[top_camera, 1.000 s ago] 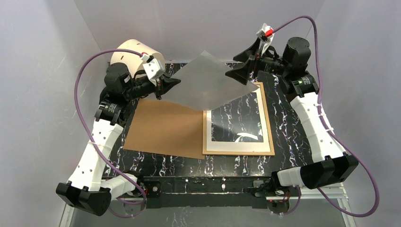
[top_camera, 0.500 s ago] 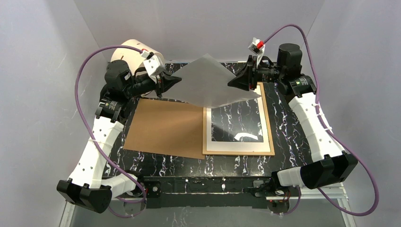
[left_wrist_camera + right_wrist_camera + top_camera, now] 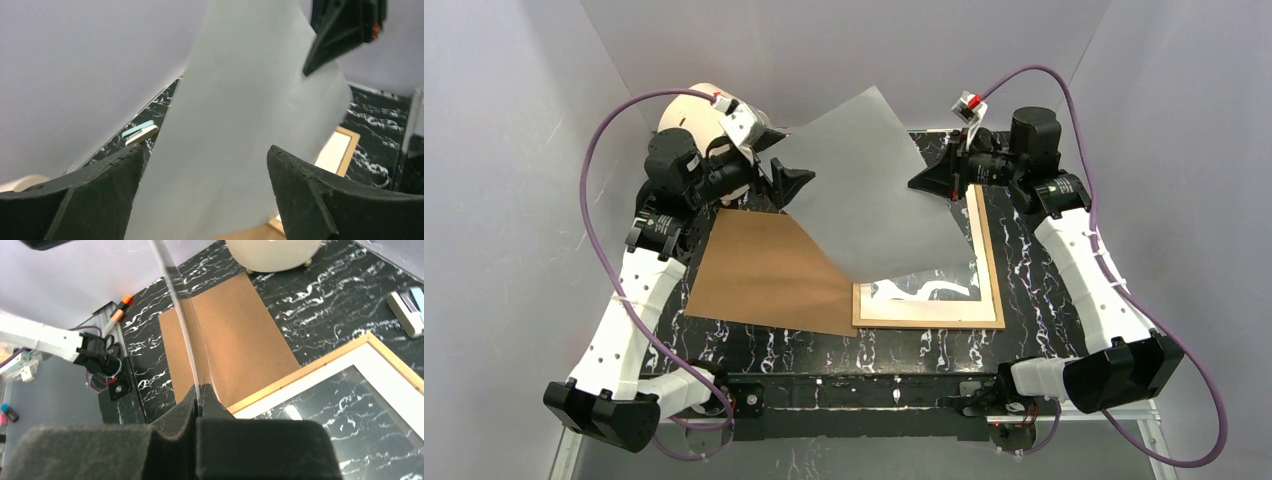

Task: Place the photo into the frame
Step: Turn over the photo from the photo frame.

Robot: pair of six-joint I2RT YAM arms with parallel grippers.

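The photo point(image 3: 864, 190) hangs tilted above the table with only its plain pale grey back showing; its printed side is hidden. My right gripper point(image 3: 916, 183) is shut on its right edge, and in the right wrist view the thin sheet point(image 3: 175, 285) runs edge-on into the closed jaws point(image 3: 200, 396). My left gripper point(image 3: 786, 158) stands open beside the sheet's left edge, and the sheet point(image 3: 240, 125) fills the gap between its fingers point(image 3: 204, 150) without touching them. The frame point(image 3: 996, 270) lies flat at the right, with the photo's lower corner over it.
A white mat point(image 3: 924, 312) lies inside the frame. The brown backing board point(image 3: 764, 270) lies flat left of the frame. A pale cylinder point(image 3: 699, 115) stands at the back left. A small white-and-teal object point(image 3: 140, 132) rests near the back edge.
My left gripper has opened and let go of the photo. My right gripper has shut on its right edge, and the sheet has swung down over the frame.
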